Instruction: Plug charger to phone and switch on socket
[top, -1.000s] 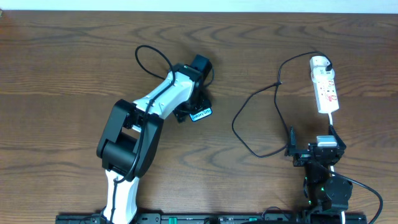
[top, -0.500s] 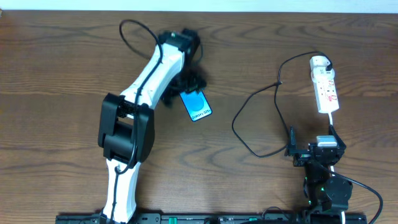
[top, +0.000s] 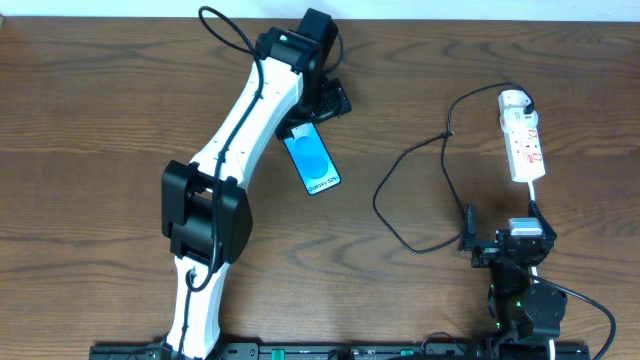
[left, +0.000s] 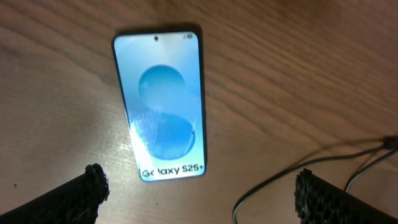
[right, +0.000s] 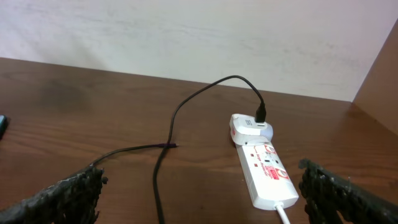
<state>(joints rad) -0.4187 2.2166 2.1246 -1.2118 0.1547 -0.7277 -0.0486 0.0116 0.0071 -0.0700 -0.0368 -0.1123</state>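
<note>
As phone (left: 163, 106) lay screen-up by L gripper (left: 199, 185) — jaws apart, empty; R gripper (right: 200, 185) likewise — charger (top: 379, 200) sat plugged in socket (top: 524, 140). Est. step: fetching its free end; needs precise pinch.

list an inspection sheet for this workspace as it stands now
surface: dark wood-grain table
job's things: phone flat, screen lit, nothing plugged in; charger plugged into socket, cable looping on the table
clutter: nothing seen
grippers: left gripper open over the phone; right gripper open, facing the socket; both empty
cables: white socket cord runs toward the right gripper
surroundings: pale wall behind the table
</note>
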